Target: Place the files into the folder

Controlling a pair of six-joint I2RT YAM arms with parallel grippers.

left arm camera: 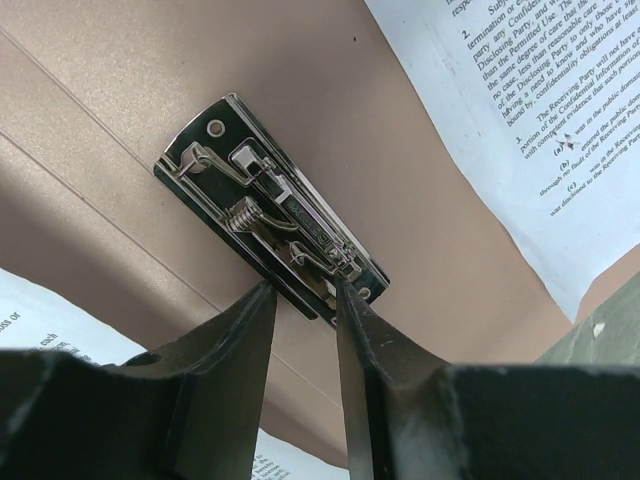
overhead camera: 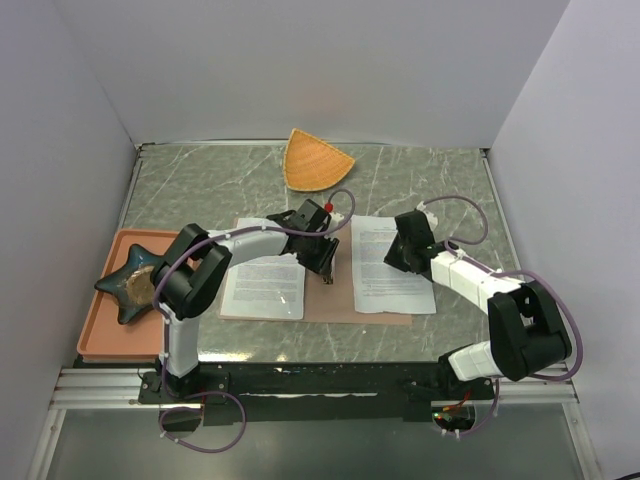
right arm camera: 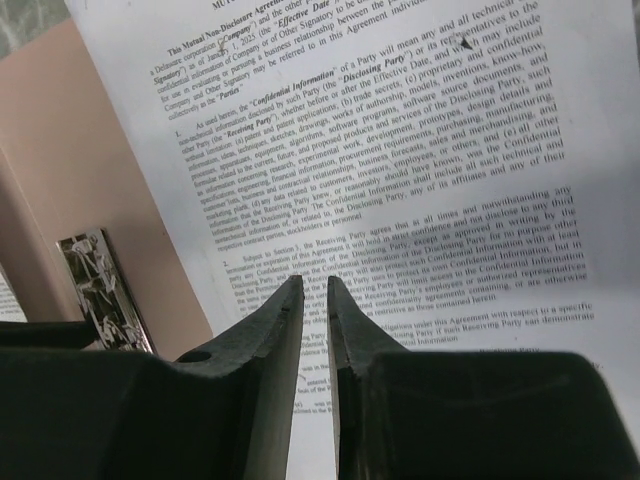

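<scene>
The reddish-brown folder [overhead camera: 335, 300] lies open and flat on the table. One white printed sheet [overhead camera: 262, 285] lies on its left half and another [overhead camera: 385, 285] on its right half. The small metal clip [left arm camera: 270, 210] sits on the bare strip between them. My left gripper [left arm camera: 302, 290] is down at the clip, also seen from above [overhead camera: 326, 268]. Its jaws are slightly apart, with the tips at the clip's near end. My right gripper [right arm camera: 314, 282] is over the right sheet [right arm camera: 400, 150], all but closed and empty, also seen from above [overhead camera: 398, 258].
A salmon-orange tray [overhead camera: 100, 330] holding a dark star-shaped dish [overhead camera: 135, 280] stands at the left table edge. An orange fan-shaped dish [overhead camera: 315, 160] lies at the back centre. White walls enclose the table on three sides.
</scene>
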